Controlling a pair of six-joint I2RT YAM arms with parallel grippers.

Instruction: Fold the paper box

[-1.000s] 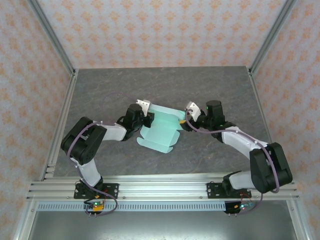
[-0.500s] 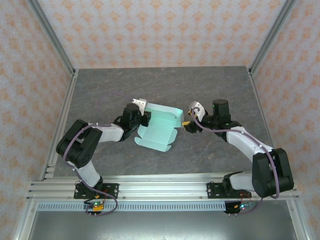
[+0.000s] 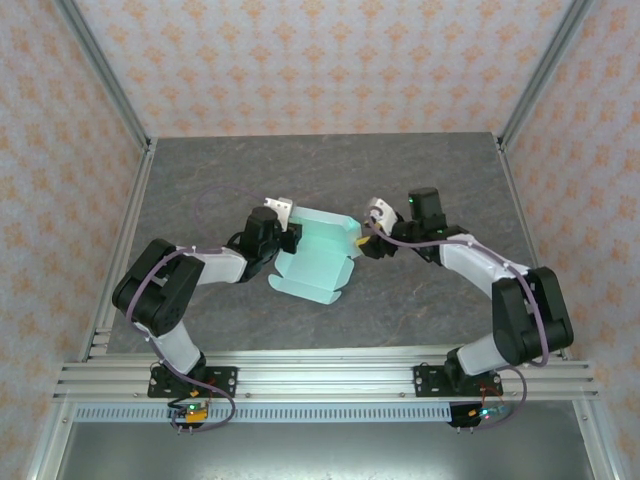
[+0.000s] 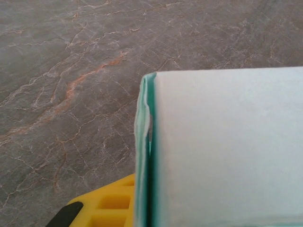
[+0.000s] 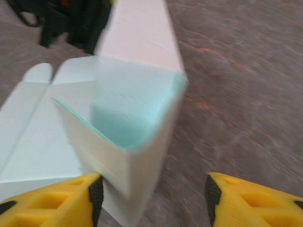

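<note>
The pale mint-green paper box (image 3: 315,258) lies half folded mid-table, its far and right walls raised and a flat flap pointing toward me. My left gripper (image 3: 290,236) is shut on the box's left wall; in the left wrist view the card (image 4: 227,142) fills the right side, with one yellow finger (image 4: 106,205) beside its edge. My right gripper (image 3: 368,243) is open at the box's right corner. The right wrist view has that raised corner (image 5: 128,123) between my spread fingers (image 5: 57,201), close to the left one and blurred by motion.
The box rests on a grey marbled table (image 3: 420,180) with bare surface all around it. Aluminium frame rails (image 3: 120,240) and patterned walls enclose the sides. The arm bases stand on the near rail (image 3: 320,375).
My right gripper drew back from the box's right corner, then swung in to it again. The left arm shifted slightly left while holding the box.
</note>
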